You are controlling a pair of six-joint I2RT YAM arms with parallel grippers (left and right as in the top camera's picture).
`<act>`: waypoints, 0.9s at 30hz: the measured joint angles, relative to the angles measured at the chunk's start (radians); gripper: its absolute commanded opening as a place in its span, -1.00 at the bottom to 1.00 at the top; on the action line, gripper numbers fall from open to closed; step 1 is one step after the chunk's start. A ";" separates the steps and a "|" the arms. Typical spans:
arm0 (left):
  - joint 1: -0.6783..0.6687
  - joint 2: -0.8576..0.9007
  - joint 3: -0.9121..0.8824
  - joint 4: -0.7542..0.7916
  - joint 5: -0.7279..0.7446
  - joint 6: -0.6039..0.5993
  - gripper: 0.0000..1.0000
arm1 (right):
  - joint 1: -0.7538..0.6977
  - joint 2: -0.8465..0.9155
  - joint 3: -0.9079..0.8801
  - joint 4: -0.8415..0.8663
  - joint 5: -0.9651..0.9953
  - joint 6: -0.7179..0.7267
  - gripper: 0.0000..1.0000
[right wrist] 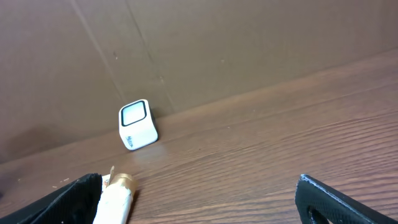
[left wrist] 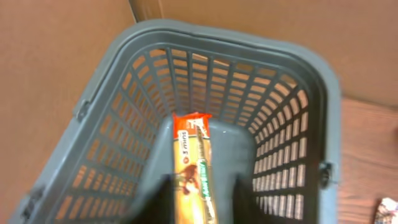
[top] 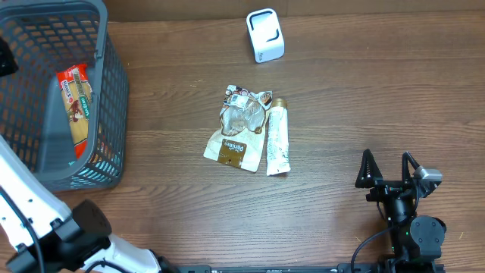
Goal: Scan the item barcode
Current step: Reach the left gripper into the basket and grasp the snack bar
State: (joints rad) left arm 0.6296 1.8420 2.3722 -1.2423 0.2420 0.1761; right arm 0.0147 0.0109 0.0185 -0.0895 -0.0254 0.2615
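An orange and green snack bar (top: 76, 102) lies lengthwise in the grey basket (top: 112, 91). In the left wrist view the bar (left wrist: 194, 168) runs between the blurred dark fingers (left wrist: 163, 200) of my left gripper (left wrist: 205, 200). The jaws stand a little apart, with a gap showing on the bar's right side. Overhead, only a dark edge of that gripper (top: 4, 59) shows at the frame's left. The white scanner (top: 265, 35) stands at the back of the table, also seen as the scanner (right wrist: 137, 124). My right gripper (top: 388, 161) is wide open and empty at the front right.
In the table's middle lie a cream tube with a gold cap (top: 278, 138), a tan pouch (top: 233, 149) and a clear crumpled wrapper (top: 244, 111). The tube's cap (right wrist: 118, 185) is well away from my right gripper's left finger (right wrist: 74, 199). A cardboard wall backs the table.
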 measured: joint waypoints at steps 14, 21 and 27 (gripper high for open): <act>0.000 0.292 -0.238 -0.008 -0.037 -0.077 1.00 | 0.000 0.000 0.000 0.000 0.000 -0.001 1.00; 0.000 0.415 -0.330 0.039 -0.039 -0.077 1.00 | 0.000 0.000 0.000 0.000 0.000 0.000 1.00; -0.001 0.436 -0.435 0.145 -0.040 -0.077 0.89 | 0.000 0.000 0.000 0.000 0.000 0.000 1.00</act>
State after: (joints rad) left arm 0.6289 2.2784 1.9373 -1.0969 0.2020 0.0990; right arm 0.0147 0.0109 0.0185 -0.0898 -0.0254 0.2611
